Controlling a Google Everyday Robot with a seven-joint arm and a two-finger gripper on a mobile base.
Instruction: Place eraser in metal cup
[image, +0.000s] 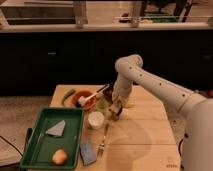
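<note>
My gripper (116, 111) hangs from the white arm (150, 85) and points down at the middle of the wooden table (145, 140). It is low over a small dark thing (115, 116) that may be the metal cup; I cannot tell them apart. No eraser shows clearly; it may be hidden in or under the gripper.
A white cup (95, 120) stands just left of the gripper. An orange bowl (81, 98) with a dark utensil and a green vegetable (68, 95) sit at the back left. A green tray (52, 137) holds a grey wedge and a fruit. A blue sponge (88, 151) and a fork (103, 140) lie in front.
</note>
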